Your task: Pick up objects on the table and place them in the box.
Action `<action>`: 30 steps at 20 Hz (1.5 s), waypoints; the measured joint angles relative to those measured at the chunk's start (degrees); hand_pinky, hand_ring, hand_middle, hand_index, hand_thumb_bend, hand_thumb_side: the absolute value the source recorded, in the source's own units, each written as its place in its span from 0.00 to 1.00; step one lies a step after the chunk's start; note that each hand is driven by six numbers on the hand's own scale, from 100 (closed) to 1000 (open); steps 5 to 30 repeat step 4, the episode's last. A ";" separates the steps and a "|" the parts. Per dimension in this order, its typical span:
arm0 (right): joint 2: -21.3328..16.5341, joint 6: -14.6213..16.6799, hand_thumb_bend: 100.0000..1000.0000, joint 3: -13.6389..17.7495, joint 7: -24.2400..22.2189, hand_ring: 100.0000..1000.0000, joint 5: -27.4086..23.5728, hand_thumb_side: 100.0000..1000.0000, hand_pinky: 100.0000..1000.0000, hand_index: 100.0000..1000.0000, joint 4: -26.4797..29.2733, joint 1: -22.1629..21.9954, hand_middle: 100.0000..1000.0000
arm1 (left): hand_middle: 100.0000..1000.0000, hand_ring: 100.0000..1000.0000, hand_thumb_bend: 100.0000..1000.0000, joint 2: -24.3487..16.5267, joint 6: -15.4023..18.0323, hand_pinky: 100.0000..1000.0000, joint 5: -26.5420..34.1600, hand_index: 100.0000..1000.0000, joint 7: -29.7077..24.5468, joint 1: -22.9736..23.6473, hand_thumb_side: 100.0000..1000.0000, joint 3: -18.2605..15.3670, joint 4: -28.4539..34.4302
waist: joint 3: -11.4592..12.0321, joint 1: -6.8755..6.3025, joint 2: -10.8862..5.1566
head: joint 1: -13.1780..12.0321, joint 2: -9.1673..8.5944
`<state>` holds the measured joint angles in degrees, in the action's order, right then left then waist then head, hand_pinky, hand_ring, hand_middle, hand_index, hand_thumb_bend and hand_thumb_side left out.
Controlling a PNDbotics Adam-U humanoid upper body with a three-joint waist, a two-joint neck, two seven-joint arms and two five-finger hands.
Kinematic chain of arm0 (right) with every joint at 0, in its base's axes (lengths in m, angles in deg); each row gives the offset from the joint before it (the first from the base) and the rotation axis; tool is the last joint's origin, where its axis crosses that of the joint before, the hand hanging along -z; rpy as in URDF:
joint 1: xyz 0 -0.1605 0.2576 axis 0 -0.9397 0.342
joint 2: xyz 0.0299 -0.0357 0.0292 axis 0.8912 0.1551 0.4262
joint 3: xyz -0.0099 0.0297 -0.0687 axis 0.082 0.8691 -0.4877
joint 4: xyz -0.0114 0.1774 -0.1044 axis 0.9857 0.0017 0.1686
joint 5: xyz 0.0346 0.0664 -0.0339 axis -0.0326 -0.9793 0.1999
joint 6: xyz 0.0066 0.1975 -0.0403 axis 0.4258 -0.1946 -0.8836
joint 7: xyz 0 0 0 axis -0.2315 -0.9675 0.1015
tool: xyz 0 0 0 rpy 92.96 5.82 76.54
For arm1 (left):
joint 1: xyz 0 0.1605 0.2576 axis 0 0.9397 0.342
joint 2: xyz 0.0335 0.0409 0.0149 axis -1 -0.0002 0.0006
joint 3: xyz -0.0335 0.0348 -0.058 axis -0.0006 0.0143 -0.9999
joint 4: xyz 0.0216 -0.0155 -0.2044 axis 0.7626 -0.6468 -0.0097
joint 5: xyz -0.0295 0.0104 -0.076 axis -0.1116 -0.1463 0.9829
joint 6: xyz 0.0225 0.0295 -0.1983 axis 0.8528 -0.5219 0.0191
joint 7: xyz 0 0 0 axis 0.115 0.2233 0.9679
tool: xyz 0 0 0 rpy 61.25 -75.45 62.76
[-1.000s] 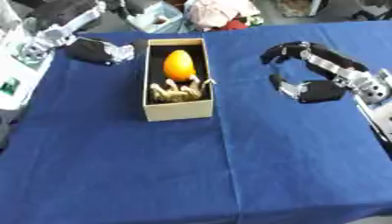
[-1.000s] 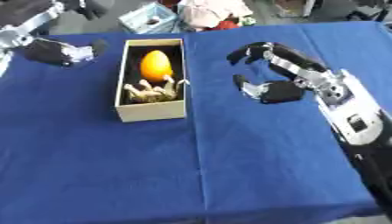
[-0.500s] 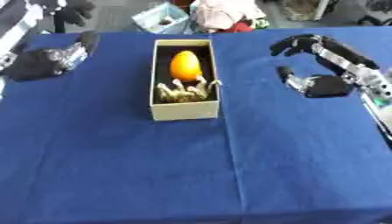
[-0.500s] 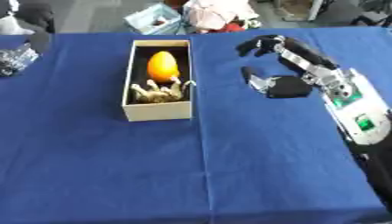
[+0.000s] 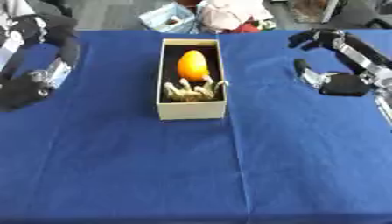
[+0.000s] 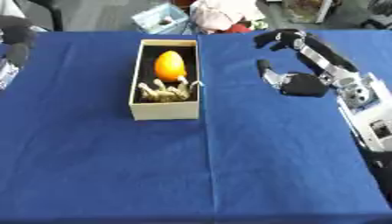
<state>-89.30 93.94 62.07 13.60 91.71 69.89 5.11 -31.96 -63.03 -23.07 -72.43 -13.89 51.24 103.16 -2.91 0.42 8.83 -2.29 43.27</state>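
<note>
1. Left eye view: the box (image 5: 191, 79) sits on the blue tabletop (image 5: 191, 166), holding an orange egg-shaped thing (image 5: 192, 64) and a tan knobbly piece (image 5: 191, 90). Clutter (image 5: 222, 15) lies beyond the far edge. The left hand (image 5: 30, 83) has drawn back toward the left edge; I cannot tell its finger state.
2. Right eye view: the right hand (image 6: 300, 83) hovers right of the box, fingers spread, holding nothing.
</note>
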 measured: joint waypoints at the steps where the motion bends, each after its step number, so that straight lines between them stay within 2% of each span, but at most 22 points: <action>1: -0.02 -0.13 0.00 0.21 0.18 0.91 -0.08 0.52 0.79 0.86 0.21 -0.18 0.71 | 0.62 0.62 0.11 0.37 -0.10 0.67 0.18 0.82 0.16 0.62 0.73 -0.08 -0.01 | 0.10 -0.02 0.00 | -0.06 0.00; 4: -0.07 -0.46 0.00 0.74 0.68 0.91 -0.21 0.52 0.79 0.86 0.69 -0.80 0.71 | 0.62 0.62 0.11 1.41 -0.29 0.66 0.42 0.82 0.51 2.02 0.73 -0.39 -0.10 | 0.10 -0.03 0.01 | -0.09 0.00; 30: -0.07 -0.46 0.00 0.74 0.68 0.91 -0.21 0.52 0.79 0.86 0.69 -0.80 0.71 | 0.62 0.62 0.11 1.41 -0.29 0.66 0.42 0.82 0.51 2.02 0.73 -0.39 -0.10 | 0.10 -0.03 0.01 | -0.09 0.00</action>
